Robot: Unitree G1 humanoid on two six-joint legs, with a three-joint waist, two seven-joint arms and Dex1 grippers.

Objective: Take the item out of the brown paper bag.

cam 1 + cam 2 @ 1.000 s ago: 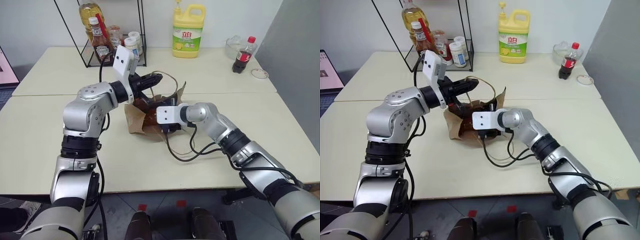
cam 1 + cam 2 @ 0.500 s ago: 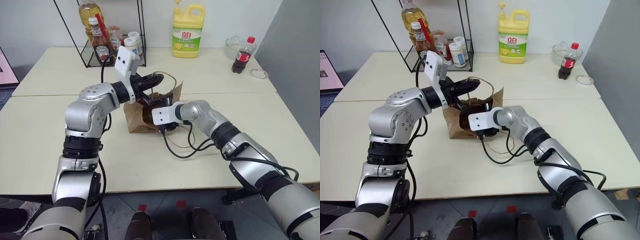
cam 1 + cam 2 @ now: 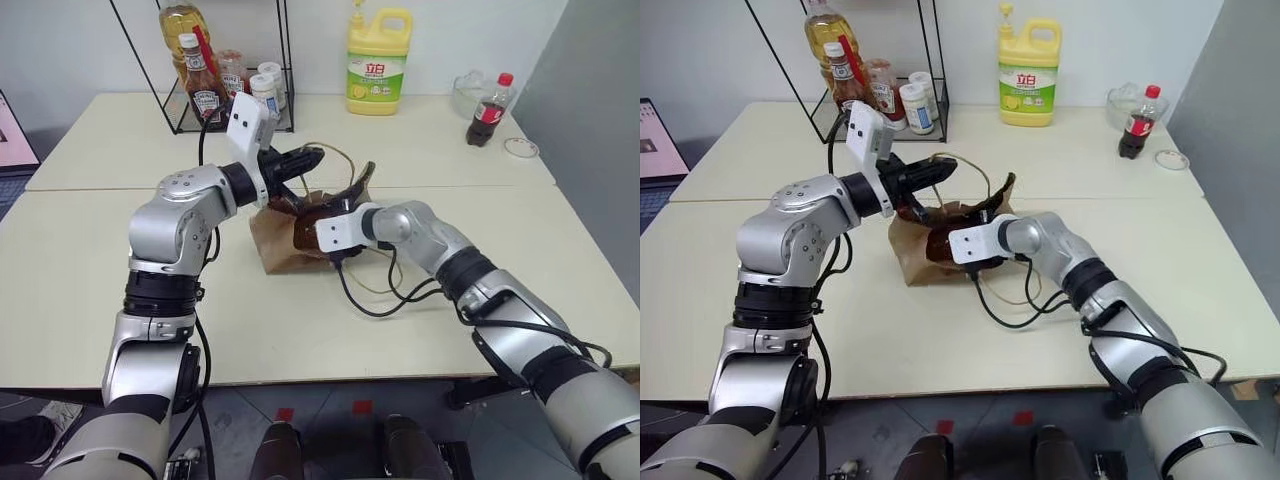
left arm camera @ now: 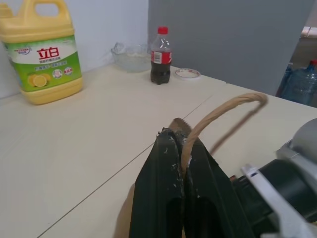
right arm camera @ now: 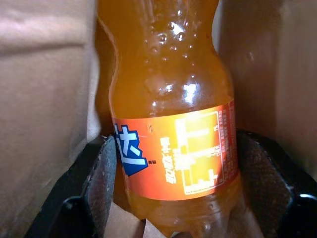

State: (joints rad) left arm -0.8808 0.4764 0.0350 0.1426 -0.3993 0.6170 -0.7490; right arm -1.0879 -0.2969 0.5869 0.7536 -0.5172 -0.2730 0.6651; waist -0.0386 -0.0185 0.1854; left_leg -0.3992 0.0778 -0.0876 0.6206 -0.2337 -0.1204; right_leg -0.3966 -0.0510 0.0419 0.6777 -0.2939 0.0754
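Note:
The brown paper bag lies on the table with its mouth toward the right. My left gripper is shut on one tan loop handle and holds it up above the bag, also seen from the head as the left gripper. My right gripper reaches into the bag's mouth. The item, an orange drink bottle with a blue-and-orange label, stands between its black pads, which press on both sides of the label. The bottle's cap is hidden.
At the back of the table stand a yellow detergent jug, a cola bottle, a glass bowl and a small dish. A wire rack holds sauce bottles at the back left. A black cable loops beside the bag.
My right gripper's jaws have narrowed onto the bottle inside the bag, and that hand has edged slightly to the right in the last half second. The left gripper has kept still on the handle.

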